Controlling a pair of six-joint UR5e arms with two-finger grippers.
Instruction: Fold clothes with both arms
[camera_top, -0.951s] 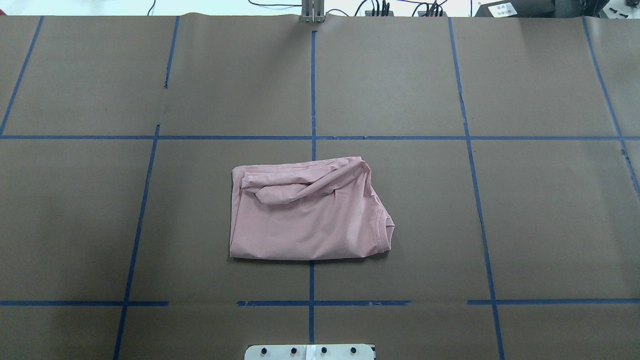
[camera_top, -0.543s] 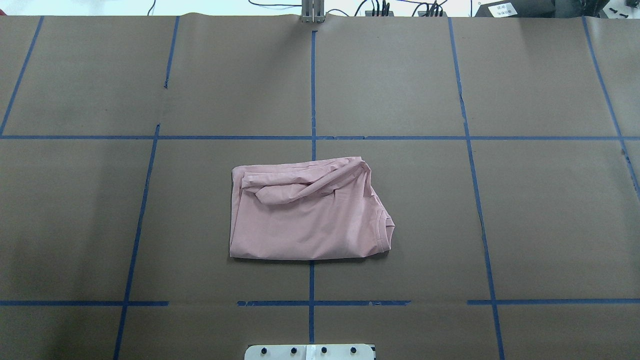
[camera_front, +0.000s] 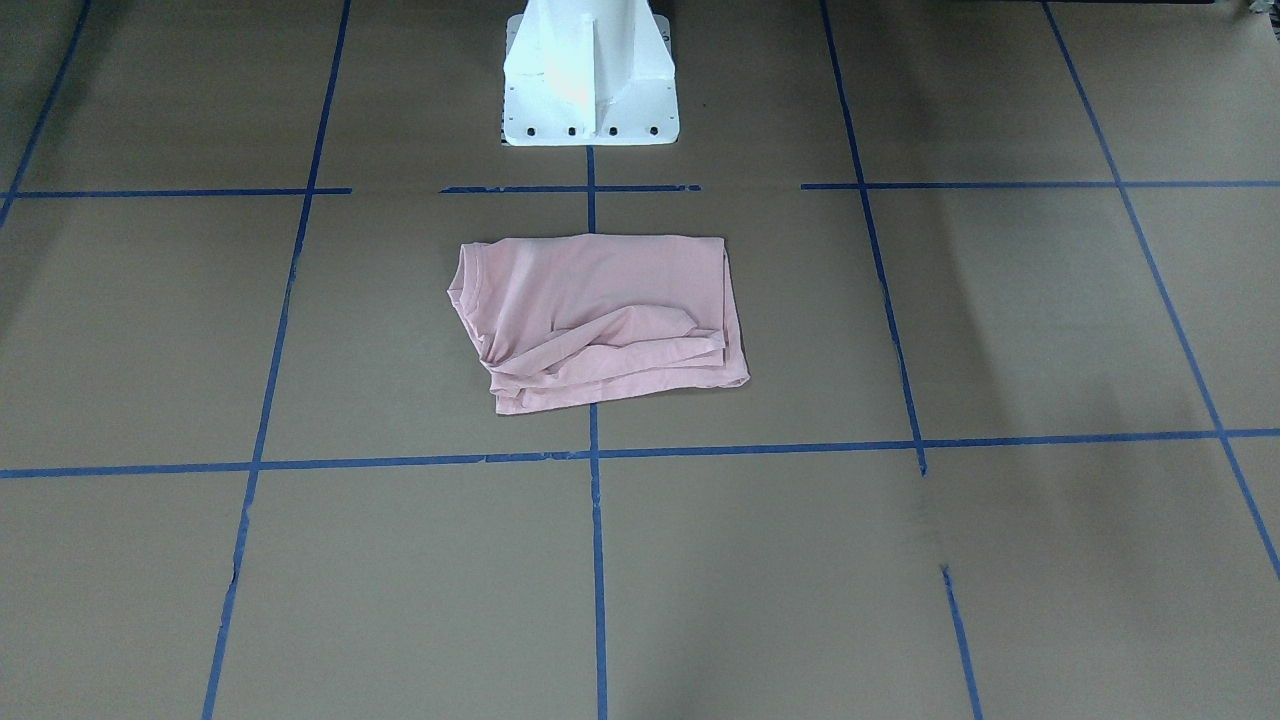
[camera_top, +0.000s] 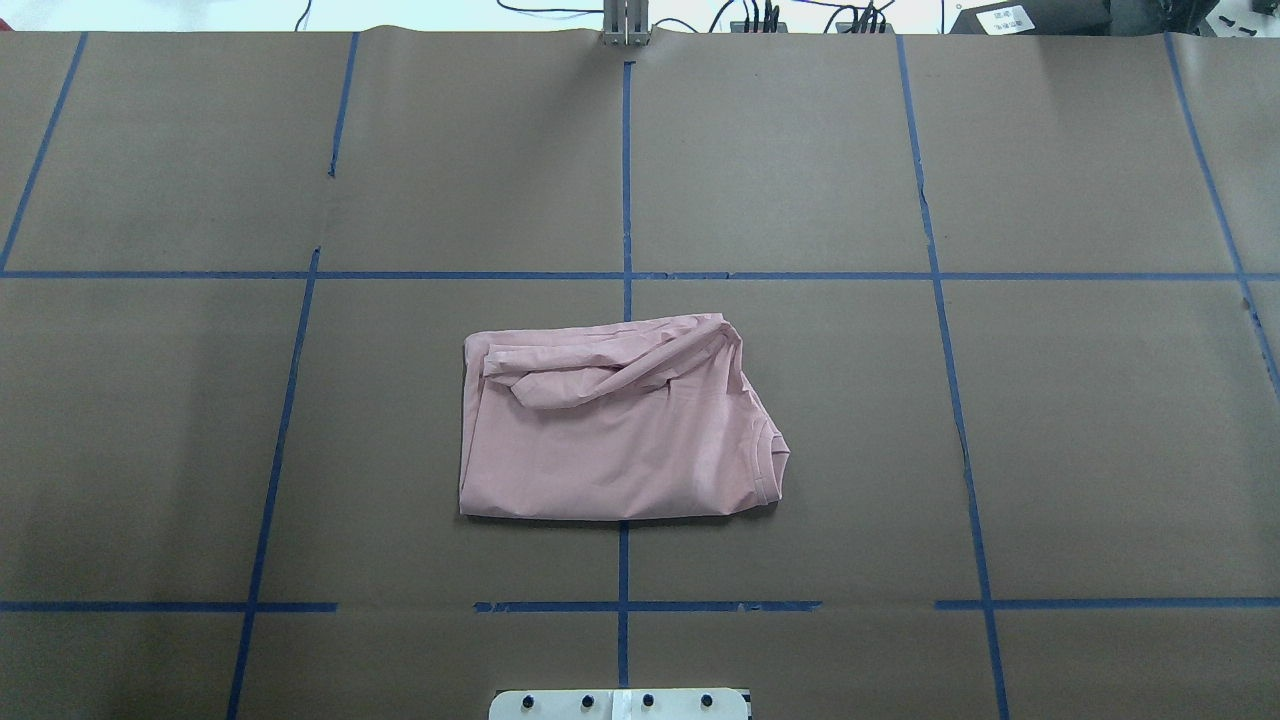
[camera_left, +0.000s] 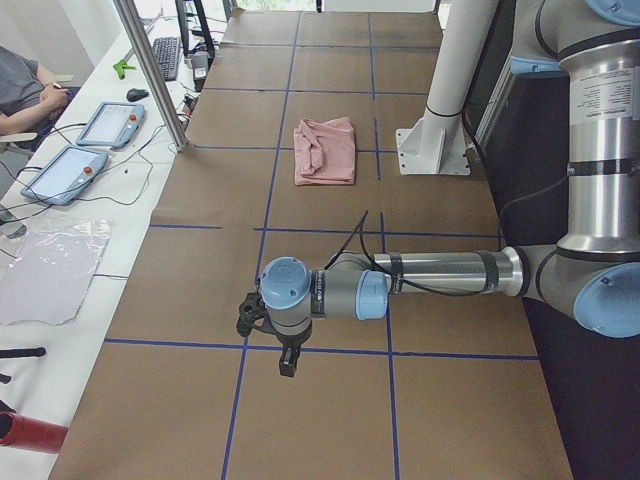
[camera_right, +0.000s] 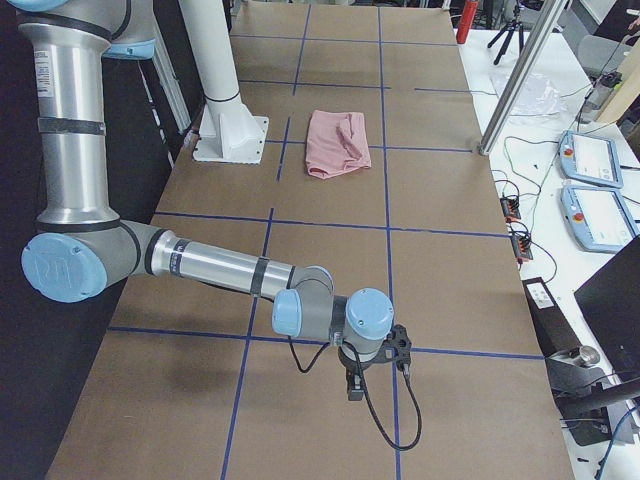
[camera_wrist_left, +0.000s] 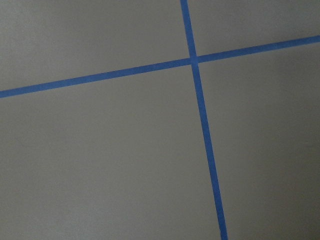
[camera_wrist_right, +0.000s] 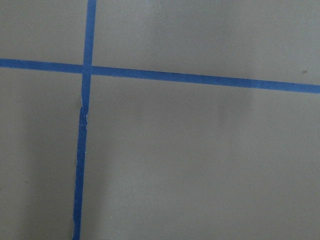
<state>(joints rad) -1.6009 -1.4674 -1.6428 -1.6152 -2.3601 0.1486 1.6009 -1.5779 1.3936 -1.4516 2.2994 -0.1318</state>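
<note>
The pale pink T-shirt (camera_top: 620, 430) lies folded into a rough rectangle at the middle of the table, near the robot's base. Its ribbed collar is at the right in the overhead view, and a sleeve fold lies across the far side. The dog print and lettering are hidden. It also shows in the front view (camera_front: 600, 315) and in both side views (camera_left: 325, 150) (camera_right: 337, 143). My left gripper (camera_left: 287, 365) hangs far from the shirt at the table's left end. My right gripper (camera_right: 352, 385) hangs at the right end. I cannot tell whether either is open or shut.
Brown paper with blue tape grid lines (camera_top: 625, 275) covers the table. The white pedestal base (camera_front: 590, 80) stands just behind the shirt. A metal post (camera_left: 150, 70), tablets (camera_left: 65, 172), a plastic sheet and a seated person are along the far side. Both wrist views show only paper and tape.
</note>
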